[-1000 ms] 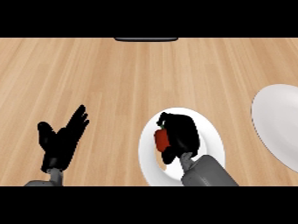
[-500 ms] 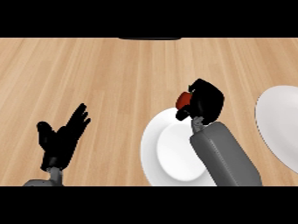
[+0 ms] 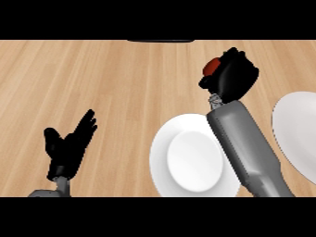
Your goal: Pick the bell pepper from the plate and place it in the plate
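While the right hand (image 3: 230,76) hung over the bare wood of the worktop (image 3: 85,78), its black fingers were curled round the bell pepper (image 3: 212,66), of which only a small red patch showed at the upper left of the hand. The pepper was therefore held above the worktop, beyond the far edge of the near plate (image 3: 187,159) and to the left of the far plate (image 3: 307,134), and over neither of them. The right forearm (image 3: 246,146) rose from the lower edge and crossed the right part of the near plate, hiding that side of its rim. What could be seen of the near plate was plain white with nothing lying on it. The far plate, cut off by the right edge of the view, was likewise white and held nothing on the part that showed. The two plates lay close together with the grey forearm between them. At the lower left the left hand (image 3: 68,146) rested open, fingers straight and pointing up and away, holding nothing. A dark object (image 3: 161,41) lay at the far edge of the worktop, mostly out of view.
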